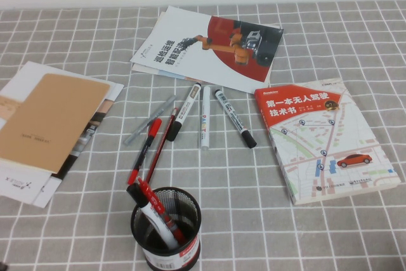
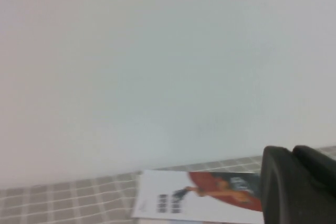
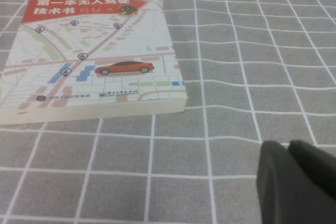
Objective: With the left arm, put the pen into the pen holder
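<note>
A matt grey checked cloth (image 1: 355,42) covers the table. The pen holder (image 1: 166,231) is black wire mesh. A glossy paper cover shines on the map-printed book (image 1: 327,139), beside a smooth brochure (image 1: 209,46) and a matt tan cardboard folder (image 1: 51,118). The pen (image 1: 160,147) looks like red plastic.

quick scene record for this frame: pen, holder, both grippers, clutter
pen: all red, flat on the cloth beside a black-barrelled red-capped pen, not yet in the cup
pen holder: black mesh, upright, near edge, already holds pens
left gripper: shut, raised, facing the wall and a brochure
right gripper: low over the cloth near the map-cover book
task: under way
</note>
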